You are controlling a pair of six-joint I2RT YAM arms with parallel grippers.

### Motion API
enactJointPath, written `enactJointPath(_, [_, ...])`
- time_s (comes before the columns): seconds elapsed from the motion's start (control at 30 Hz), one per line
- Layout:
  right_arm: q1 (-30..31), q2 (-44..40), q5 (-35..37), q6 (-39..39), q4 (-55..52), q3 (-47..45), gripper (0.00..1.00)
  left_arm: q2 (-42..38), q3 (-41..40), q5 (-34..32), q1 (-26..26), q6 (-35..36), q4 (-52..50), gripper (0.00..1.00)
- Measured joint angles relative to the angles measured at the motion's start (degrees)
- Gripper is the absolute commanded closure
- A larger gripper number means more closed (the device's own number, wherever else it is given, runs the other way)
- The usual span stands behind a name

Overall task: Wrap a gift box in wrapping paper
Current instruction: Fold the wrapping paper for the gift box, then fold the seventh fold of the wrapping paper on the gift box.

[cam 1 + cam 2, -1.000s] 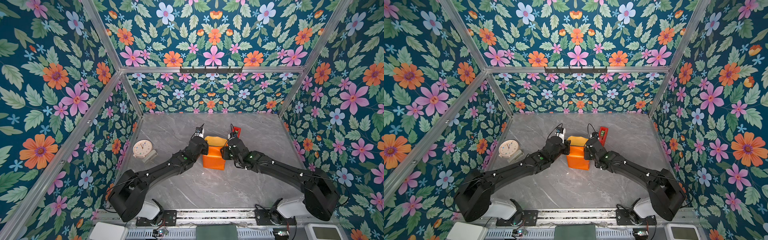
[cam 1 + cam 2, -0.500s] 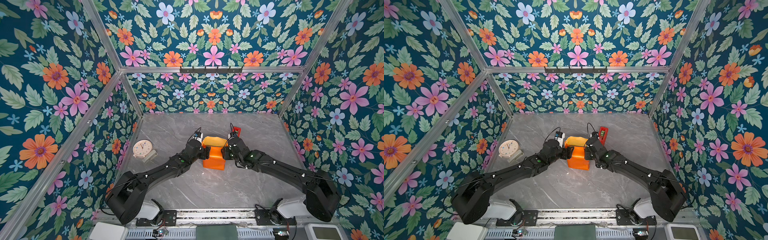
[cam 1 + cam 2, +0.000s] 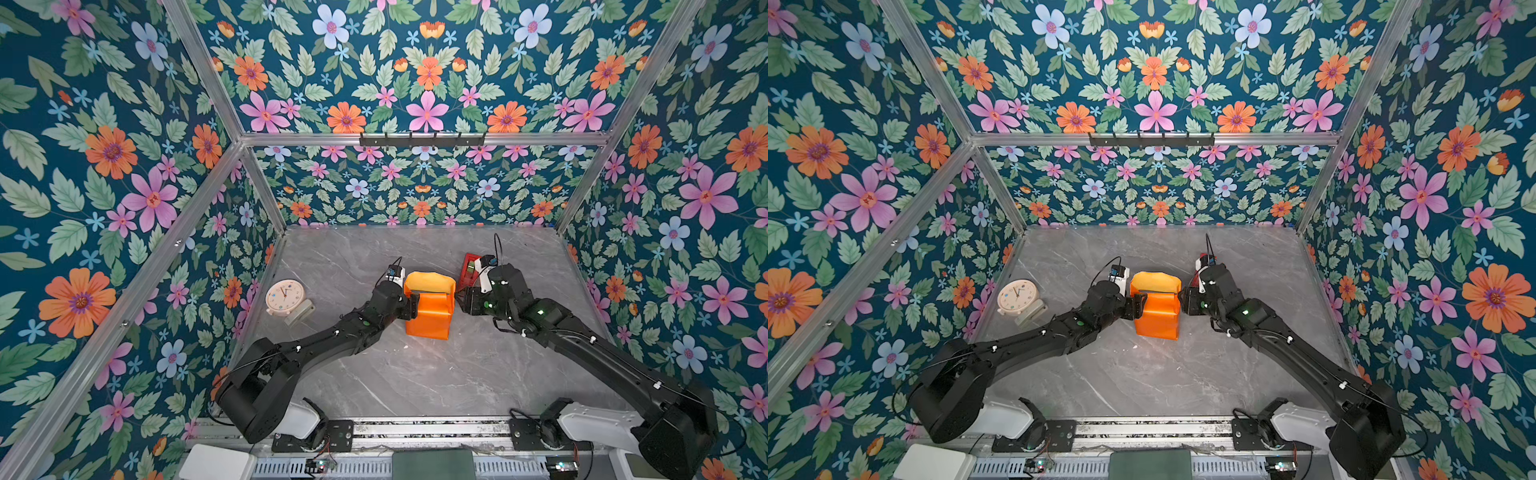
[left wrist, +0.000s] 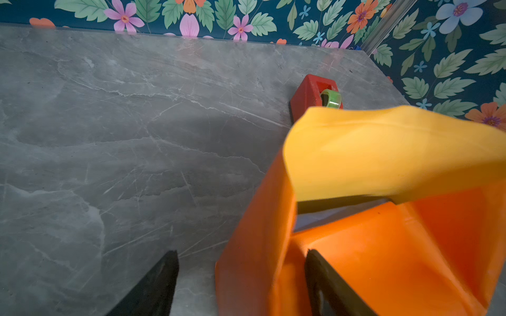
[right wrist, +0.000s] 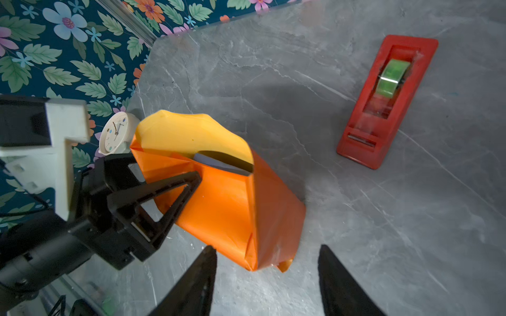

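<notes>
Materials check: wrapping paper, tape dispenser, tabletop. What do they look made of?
Wrapping paper: thin sheet, glossy orange outside, matte yellow inside, sharp creases.
Tape dispenser: likely red moulded plastic, slight sheen.
Tabletop: grey, veined, marble-look; stone or laminate unclear.

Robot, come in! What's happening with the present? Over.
Left gripper open, astride the wrapping paper edge. Right gripper open, holding nothing. Gift box showing under the raised yellow flap. Tape dispenser off to the side, not in the way.
</notes>
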Motion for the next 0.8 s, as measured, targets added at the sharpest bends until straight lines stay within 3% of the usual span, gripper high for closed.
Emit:
enactJointPath(0.13, [-3.2,0.3,-3.5,0.0,-1.2,-1.6,0.44,0.0,-0.2,0.0,0.0,0.0,0.4,0.26])
enactJointPath(0.8, [-4.1,11.7,-9.5,1.1,5.1,2.3,0.51,-0.2,0.0,0.2,0.0,0.1,0.2,0.26])
